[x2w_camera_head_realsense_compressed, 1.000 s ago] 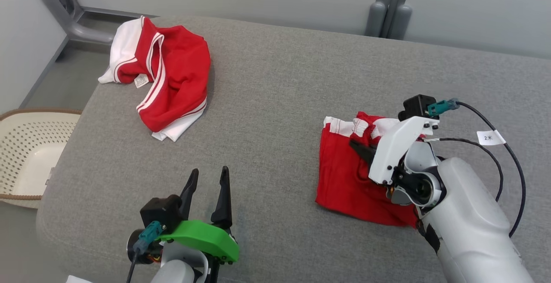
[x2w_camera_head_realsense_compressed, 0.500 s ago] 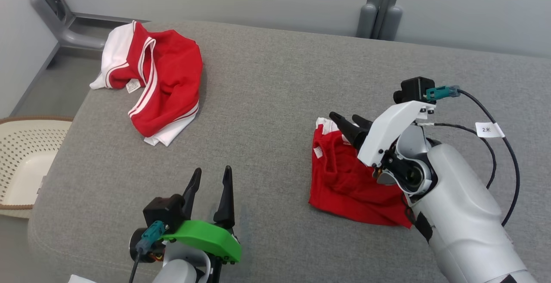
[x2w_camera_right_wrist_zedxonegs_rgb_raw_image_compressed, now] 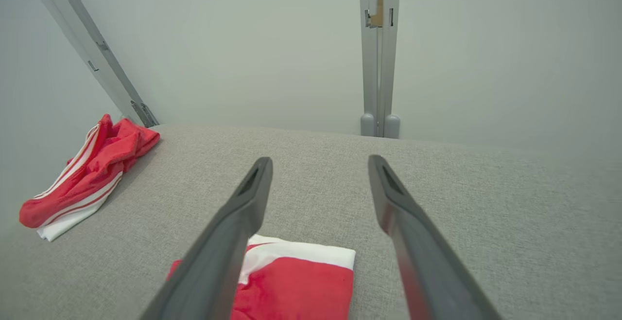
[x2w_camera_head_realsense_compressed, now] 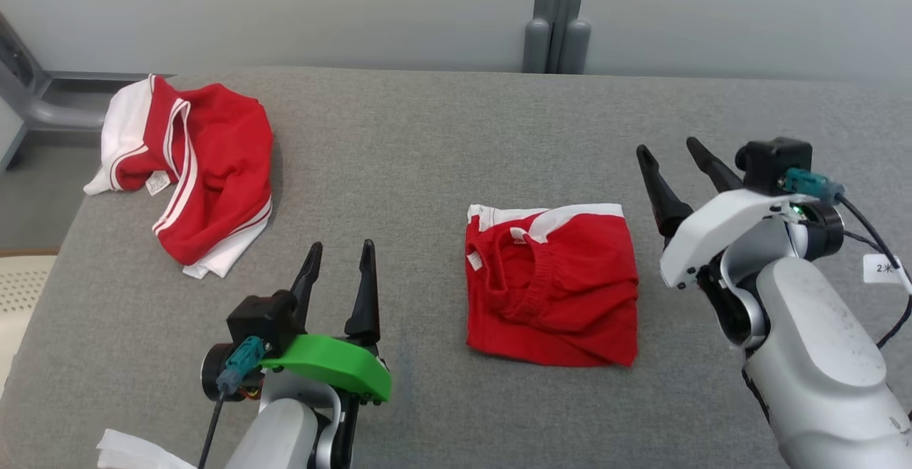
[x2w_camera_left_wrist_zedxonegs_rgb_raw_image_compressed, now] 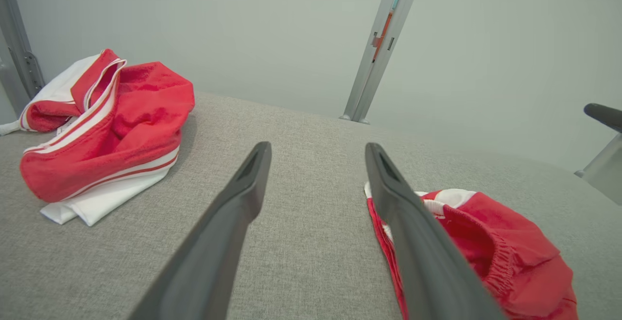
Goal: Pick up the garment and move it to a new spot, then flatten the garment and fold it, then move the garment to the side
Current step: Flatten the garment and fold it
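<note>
A: In the head view, which step is the robot at?

B: It seems the fold is done. The folded garment (x2w_camera_head_realsense_compressed: 552,287) lies as a compact red rectangle with a white band at its far edge, near the middle of the grey table (x2w_camera_head_realsense_compressed: 427,134). The right gripper (x2w_camera_head_realsense_compressed: 667,146) hovers just beside it with the fingers spread, holding nothing. The left gripper (x2w_camera_head_realsense_compressed: 342,245) is also spread and empty, near the front edge.

A: And the left wrist view?

B: The left gripper (x2w_camera_left_wrist_zedxonegs_rgb_raw_image_compressed: 317,147) is wide apart above the woven, slightly rough cover. The folded garment (x2w_camera_left_wrist_zedxonegs_rgb_raw_image_compressed: 510,261) shows soft knit cloth and a gathered elastic hem. A crumpled garment (x2w_camera_left_wrist_zedxonegs_rgb_raw_image_compressed: 112,125), red with white stripes, is heaped at the far left, well apart.

A: The right wrist view?

B: The right gripper (x2w_camera_right_wrist_zedxonegs_rgb_raw_image_compressed: 319,160) is spread, and the folded garment (x2w_camera_right_wrist_zedxonegs_rgb_raw_image_compressed: 301,281) lies below it, between the fingers, not touched.

A: What does the next move call for?

B: Probably moving it to the side. The cloth is limp, so the grip should take all layers at one edge, otherwise the fold may open.
</note>
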### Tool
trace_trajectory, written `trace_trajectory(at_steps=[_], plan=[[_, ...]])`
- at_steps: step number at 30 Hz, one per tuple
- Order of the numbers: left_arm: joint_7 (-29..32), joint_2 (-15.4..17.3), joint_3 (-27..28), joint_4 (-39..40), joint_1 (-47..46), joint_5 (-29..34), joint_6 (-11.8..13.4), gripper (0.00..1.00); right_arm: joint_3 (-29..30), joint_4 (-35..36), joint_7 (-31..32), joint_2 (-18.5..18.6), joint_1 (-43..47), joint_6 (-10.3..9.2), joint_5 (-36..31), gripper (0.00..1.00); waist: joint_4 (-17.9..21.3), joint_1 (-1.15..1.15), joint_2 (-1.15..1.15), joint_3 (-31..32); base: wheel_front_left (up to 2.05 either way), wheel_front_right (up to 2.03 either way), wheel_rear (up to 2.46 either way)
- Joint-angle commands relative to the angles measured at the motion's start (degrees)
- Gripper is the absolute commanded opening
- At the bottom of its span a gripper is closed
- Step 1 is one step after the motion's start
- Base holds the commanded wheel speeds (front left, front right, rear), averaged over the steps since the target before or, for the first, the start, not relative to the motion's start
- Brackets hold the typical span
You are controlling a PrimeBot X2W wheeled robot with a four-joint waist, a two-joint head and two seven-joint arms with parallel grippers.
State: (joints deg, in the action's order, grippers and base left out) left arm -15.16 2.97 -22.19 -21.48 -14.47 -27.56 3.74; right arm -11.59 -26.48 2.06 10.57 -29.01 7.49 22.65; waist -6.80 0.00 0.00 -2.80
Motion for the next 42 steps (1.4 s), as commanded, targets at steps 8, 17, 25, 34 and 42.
trace_trajectory(at_steps=[8, 17, 25, 34, 42], plan=[[0.03, 0.03, 2.26, -0.04, 2.55, 1.59, 0.19, 1.00, 4.87, 3.34, -8.59, -3.08, 9.90, 0.00, -7.41, 1.00, 3.81, 0.00, 0.00, 2.59, 0.00, 0.00, 0.00], [0.03, -0.02, 4.51, 1.05, 7.25, 2.70, -0.37, 1.00, 11.33, 7.98, -12.19, -6.81, 18.83, -0.01, -12.70, 1.00, 3.75, 0.00, 0.00, 3.63, 0.00, 0.00, 0.00], [0.03, -0.03, 6.08, 2.36, 10.00, 4.15, -0.81, 1.00, 12.15, 11.85, -12.83, -7.63, 25.16, -0.01, -11.63, 1.00, 3.00, 0.00, 0.00, 4.16, 0.00, 0.00, 0.00], [0.03, -0.04, 6.31, 2.53, 10.42, 4.89, -0.82, 1.00, 10.97, 12.14, -13.45, -7.63, 27.12, -0.01, -10.21, 1.00, 3.20, 0.00, 0.00, 4.19, 0.00, 0.00, 0.00], [0.03, -0.04, 6.11, 2.11, 10.22, 4.80, -0.64, 1.00, 11.25, 11.63, -13.42, -7.63, 26.91, -0.01, -10.42, 1.00, 3.35, 0.00, 0.00, 4.19, 0.00, 0.00, 0.00]])
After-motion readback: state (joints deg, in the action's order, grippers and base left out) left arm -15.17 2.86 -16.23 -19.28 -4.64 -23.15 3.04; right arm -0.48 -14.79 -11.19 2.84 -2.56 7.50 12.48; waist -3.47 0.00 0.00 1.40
